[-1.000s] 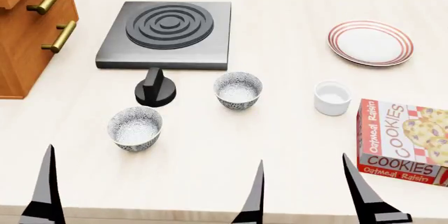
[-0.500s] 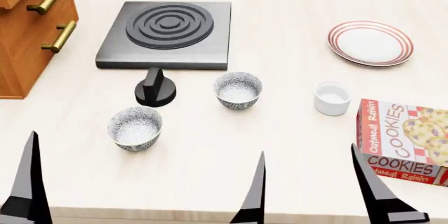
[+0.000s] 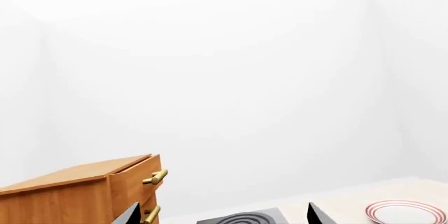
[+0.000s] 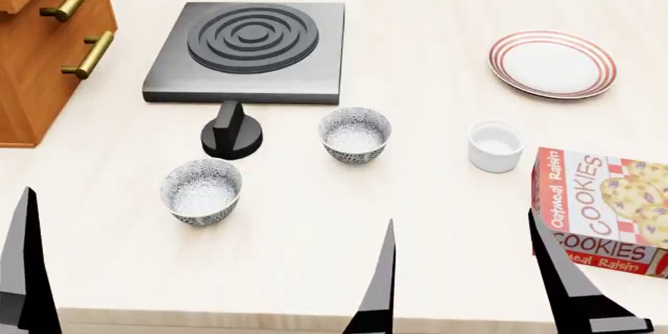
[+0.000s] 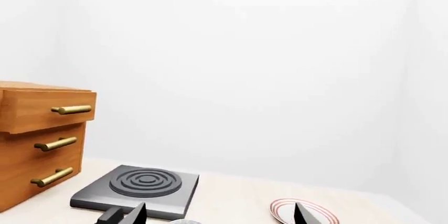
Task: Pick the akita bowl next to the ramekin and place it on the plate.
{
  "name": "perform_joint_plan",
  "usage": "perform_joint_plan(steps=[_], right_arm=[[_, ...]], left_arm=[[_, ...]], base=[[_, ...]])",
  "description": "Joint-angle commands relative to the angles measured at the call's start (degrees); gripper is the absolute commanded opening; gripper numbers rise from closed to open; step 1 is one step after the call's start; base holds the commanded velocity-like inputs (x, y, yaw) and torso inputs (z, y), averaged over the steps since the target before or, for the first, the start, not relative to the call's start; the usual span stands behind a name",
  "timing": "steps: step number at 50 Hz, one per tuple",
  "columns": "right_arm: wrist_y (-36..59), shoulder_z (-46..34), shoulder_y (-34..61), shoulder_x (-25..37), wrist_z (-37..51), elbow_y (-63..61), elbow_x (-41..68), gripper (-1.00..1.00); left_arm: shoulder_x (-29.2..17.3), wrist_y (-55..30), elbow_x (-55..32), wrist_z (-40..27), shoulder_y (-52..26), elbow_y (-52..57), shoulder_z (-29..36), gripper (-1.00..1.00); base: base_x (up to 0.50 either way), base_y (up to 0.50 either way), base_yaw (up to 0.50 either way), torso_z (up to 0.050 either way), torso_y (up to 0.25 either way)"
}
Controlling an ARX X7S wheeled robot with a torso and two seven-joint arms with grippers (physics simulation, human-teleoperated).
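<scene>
The akita bowl (image 4: pixel 355 135), white with a fine grey pattern, stands mid-table just left of the plain white ramekin (image 4: pixel 495 146). The red-ringed plate (image 4: pixel 552 63) lies at the far right, also visible as plate (image 5: pixel 290 211) and plate (image 3: pixel 406 213). My right gripper (image 4: pixel 461 218) is open over the near table edge, short of bowl and ramekin, holding nothing; in its wrist view the right gripper (image 5: pixel 222 209) has wide-apart jaws. My left gripper (image 3: pixel 224 211) is open and empty. Only one of its fingers (image 4: pixel 26 271) shows in the head view, at the near left.
A second patterned bowl (image 4: pixel 202 191) sits near left. A black knob (image 4: pixel 231 132) stands in front of the dark stove plate (image 4: pixel 250 51). A wooden drawer cabinet (image 4: pixel 42 44) lines the left side. A cookies box (image 4: pixel 600 209) lies at the right, close to my right gripper's outer finger.
In the head view all three visible fingers reach higher. The left one has shifted left and the rightmost one right. Bowls, ramekin and plate have not moved.
</scene>
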Motion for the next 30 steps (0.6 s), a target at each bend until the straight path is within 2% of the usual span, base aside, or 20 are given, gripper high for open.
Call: perform_joint_plan(steps=[1,30], right_arm=[[-3.27,-1.7,0.46,4.39,5.34,0.1,4.58,1.0],[-6.84,-3.46,0.45,7.51,8.92,0.93,6.69,1.0]], left_arm=[[-3.47,2.44,-1.38,-3.83,-2.34,-0.19,3.96,1.0],[-4.76,3.93,-1.43,-5.4,-3.78,-0.87,6.6,1.0]], base=[[0.01,0.0,0.0,0.0,0.0],[0.12,0.0,0.0,0.0,0.0]])
